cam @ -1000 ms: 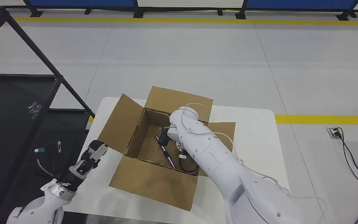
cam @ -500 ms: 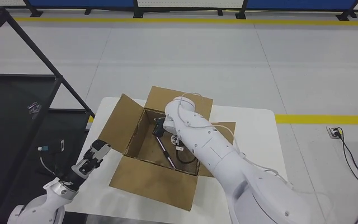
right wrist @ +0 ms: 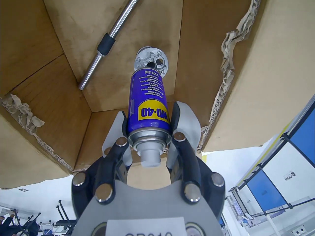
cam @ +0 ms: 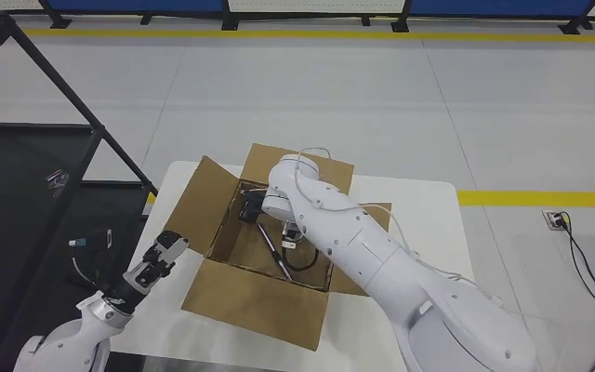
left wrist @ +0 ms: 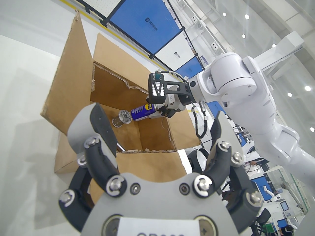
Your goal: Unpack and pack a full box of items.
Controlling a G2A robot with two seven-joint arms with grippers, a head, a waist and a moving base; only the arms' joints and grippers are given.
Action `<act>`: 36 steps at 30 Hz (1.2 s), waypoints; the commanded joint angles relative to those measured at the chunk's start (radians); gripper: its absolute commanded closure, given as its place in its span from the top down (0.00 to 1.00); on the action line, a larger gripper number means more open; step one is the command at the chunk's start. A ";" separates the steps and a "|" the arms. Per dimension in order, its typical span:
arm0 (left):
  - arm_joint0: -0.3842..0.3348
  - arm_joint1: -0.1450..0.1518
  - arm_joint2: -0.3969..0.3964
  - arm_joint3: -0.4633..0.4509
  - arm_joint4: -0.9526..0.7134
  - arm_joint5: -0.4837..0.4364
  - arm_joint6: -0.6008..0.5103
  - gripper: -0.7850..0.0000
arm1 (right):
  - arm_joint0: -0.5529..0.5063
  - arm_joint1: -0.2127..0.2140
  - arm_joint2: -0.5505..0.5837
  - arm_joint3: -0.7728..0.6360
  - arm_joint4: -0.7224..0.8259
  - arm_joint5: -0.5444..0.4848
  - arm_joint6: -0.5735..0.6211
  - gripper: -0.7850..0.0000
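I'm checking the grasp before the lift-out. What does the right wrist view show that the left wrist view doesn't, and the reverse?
Right wrist view adds: the fingers of the right gripper clamping the spray can near its white nozzle, and the metal tube with its black collar. Left wrist view adds: the open left gripper, outside the box. Both: the can, the silver disc, the box's walls.

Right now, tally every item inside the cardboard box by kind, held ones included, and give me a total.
Spray can: 1, blue, gripped by the right end effector
Metal rod: 1
Round metal fitting: 1
Total: 3
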 commanded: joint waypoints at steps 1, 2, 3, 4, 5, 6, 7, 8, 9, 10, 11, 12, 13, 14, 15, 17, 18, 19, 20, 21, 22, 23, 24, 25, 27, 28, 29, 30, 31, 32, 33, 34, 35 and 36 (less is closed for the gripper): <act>-0.001 0.001 0.000 0.002 0.002 0.000 0.001 1.00 | 0.000 -0.001 -0.001 0.002 0.000 -0.001 -0.001 0.00; -0.002 0.001 0.000 0.004 0.003 0.000 0.002 1.00 | 0.000 -0.001 -0.001 0.002 0.000 -0.001 -0.001 0.00; -0.002 0.001 -0.001 0.006 0.004 0.002 0.005 1.00 | 0.000 -0.001 -0.001 0.002 0.000 -0.001 -0.001 0.00; -0.002 0.001 -0.001 0.007 0.001 0.002 0.012 1.00 | 0.000 -0.001 -0.001 0.002 0.000 -0.001 -0.001 0.00; -0.003 0.000 -0.005 0.008 -0.002 0.000 0.027 1.00 | 0.000 -0.001 -0.001 0.002 0.000 -0.001 -0.001 0.00; -0.002 0.000 -0.008 0.009 -0.003 0.000 0.042 1.00 | 0.000 -0.001 -0.001 0.002 0.000 -0.001 -0.001 0.00; -0.002 -0.001 -0.013 0.008 -0.011 0.001 0.054 1.00 | 0.000 -0.001 -0.001 0.002 0.000 -0.001 -0.001 0.00; -0.002 -0.001 -0.020 0.008 -0.024 0.003 0.062 1.00 | 0.000 -0.001 -0.001 0.002 0.000 -0.001 -0.001 0.00; -0.003 0.000 -0.029 0.009 -0.035 0.006 0.066 1.00 | 0.000 -0.001 -0.001 0.002 0.000 -0.001 -0.001 0.00; -0.004 0.000 -0.038 0.010 -0.038 0.012 0.070 1.00 | 0.000 -0.001 -0.001 0.002 0.000 -0.001 -0.001 0.00; -0.006 0.001 -0.043 0.010 -0.042 0.017 0.069 1.00 | 0.000 -0.001 -0.001 0.002 0.000 -0.001 -0.001 0.00; -0.008 0.001 -0.048 0.011 -0.046 0.022 0.068 1.00 | 0.000 -0.001 -0.001 0.002 0.000 -0.001 -0.001 0.00; -0.009 0.002 -0.051 0.010 -0.047 0.025 0.067 1.00 | -0.003 0.000 -0.001 0.001 -0.002 0.002 -0.007 0.00; -0.009 0.002 -0.054 0.009 -0.046 0.027 0.065 1.00 | -0.010 0.001 -0.001 -0.001 -0.012 0.009 -0.028 0.00; -0.008 0.003 -0.056 0.008 -0.046 0.028 0.065 1.00 | -0.012 0.004 0.000 -0.003 -0.021 0.010 -0.040 0.00; -0.007 0.003 -0.058 0.009 -0.045 0.027 0.062 1.00 | -0.009 0.011 0.007 -0.014 -0.038 0.028 -0.045 0.00; -0.007 0.003 -0.058 0.012 -0.043 0.027 0.062 1.00 | -0.008 0.016 0.013 -0.026 -0.046 0.042 -0.044 0.00; -0.007 0.004 -0.056 0.015 -0.043 0.028 0.061 1.00 | -0.009 0.023 0.021 -0.039 -0.055 0.060 -0.037 0.00; -0.009 0.004 -0.053 0.018 -0.043 0.029 0.060 1.00 | -0.009 0.031 0.031 -0.057 -0.062 0.080 -0.030 0.00; -0.012 0.004 -0.049 0.020 -0.042 0.030 0.058 1.00 | -0.011 0.042 0.046 -0.081 -0.069 0.100 -0.025 0.00; -0.015 0.004 -0.045 0.022 -0.039 0.031 0.056 1.00 | -0.017 0.056 0.063 -0.109 -0.077 0.119 -0.017 0.00; -0.019 0.004 -0.040 0.023 -0.038 0.032 0.053 1.00 | -0.027 0.072 0.082 -0.145 -0.086 0.137 -0.006 0.00; -0.023 0.004 -0.036 0.023 -0.037 0.033 0.050 1.00 | -0.042 0.090 0.102 -0.192 -0.097 0.147 0.008 0.00; -0.027 0.004 -0.032 0.023 -0.034 0.034 0.047 1.00 | -0.062 0.111 0.128 -0.245 -0.110 0.161 0.022 0.00; -0.036 0.005 -0.025 0.025 -0.031 0.036 0.040 1.00 | -0.123 0.160 0.195 -0.385 -0.145 0.182 0.052 0.00; -0.040 0.005 -0.022 0.026 -0.030 0.036 0.038 1.00 | -0.166 0.187 0.233 -0.468 -0.168 0.183 0.074 0.00; -0.045 0.005 -0.017 0.027 -0.029 0.037 0.035 1.00 | -0.217 0.215 0.282 -0.561 -0.193 0.191 0.093 0.00; -0.049 0.006 -0.014 0.028 -0.027 0.037 0.032 1.00 | -0.276 0.242 0.330 -0.659 -0.221 0.189 0.121 0.00; -0.053 0.006 -0.010 0.030 -0.026 0.039 0.029 1.00 | -0.341 0.268 0.383 -0.760 -0.250 0.190 0.147 0.00; -0.056 0.006 -0.006 0.031 -0.024 0.039 0.027 1.00 | -0.408 0.291 0.435 -0.860 -0.283 0.195 0.171 0.00; -0.059 0.007 -0.003 0.032 -0.022 0.039 0.024 1.00 | -0.475 0.311 0.481 -0.956 -0.311 0.192 0.192 0.00; -0.061 0.007 0.000 0.034 -0.020 0.040 0.023 1.00 | -0.539 0.328 0.521 -1.042 -0.338 0.197 0.197 0.00; -0.063 0.007 0.002 0.035 -0.020 0.040 0.022 1.00 | -0.596 0.342 0.554 -1.116 -0.367 0.204 0.204 0.00; -0.064 0.007 0.003 0.035 -0.018 0.040 0.020 1.00 | -0.646 0.355 0.584 -1.176 -0.399 0.205 0.205 0.00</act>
